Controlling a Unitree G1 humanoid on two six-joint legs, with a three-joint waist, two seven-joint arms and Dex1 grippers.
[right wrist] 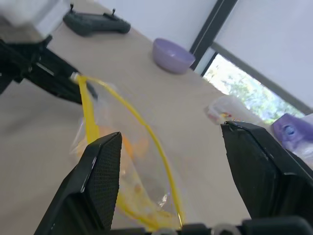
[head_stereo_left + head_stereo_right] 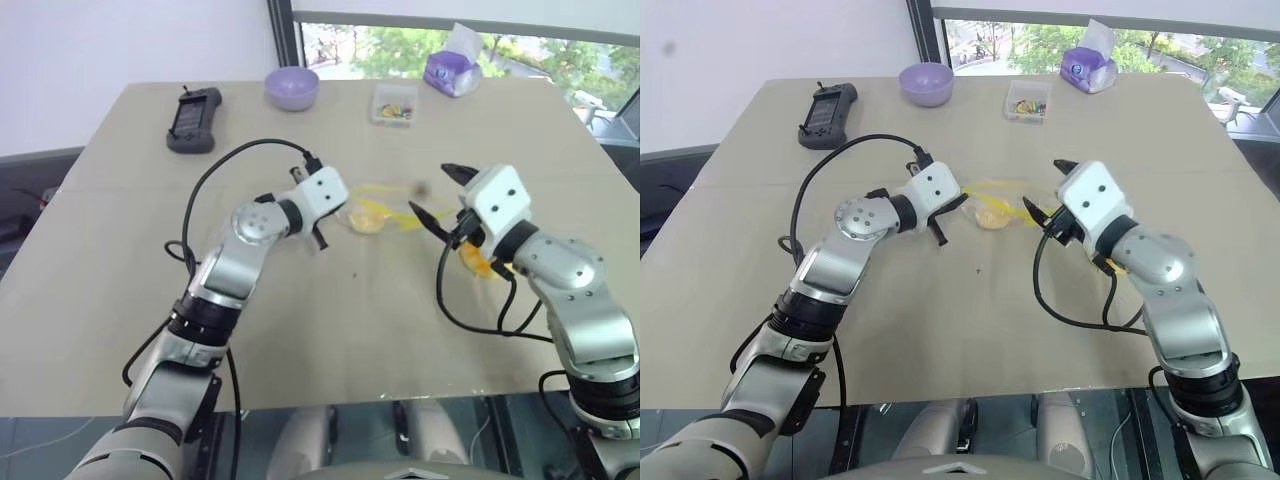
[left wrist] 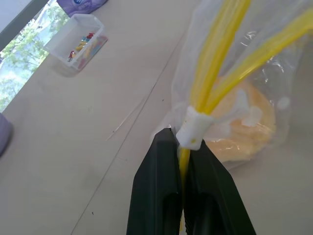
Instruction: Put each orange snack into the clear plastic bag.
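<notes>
We see purple bowl [image 2: 291, 87], black game controller [image 2: 193, 120], small clear box [image 2: 394, 104] with colourful bits, purple tissue pack [image 2: 452, 70], all at far side of bench [image 2: 120, 260].

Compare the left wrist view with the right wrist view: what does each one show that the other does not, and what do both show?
Left wrist view alone: a close view of the white slider on the yellow seal strip.

Right wrist view alone: the right end effector open, the purple bowl and the black controller.

Both: the left end effector shut on the yellow seal strip, the small clear box of colourful bits, the clear plastic bag with an orange snack inside, and the table.
</notes>
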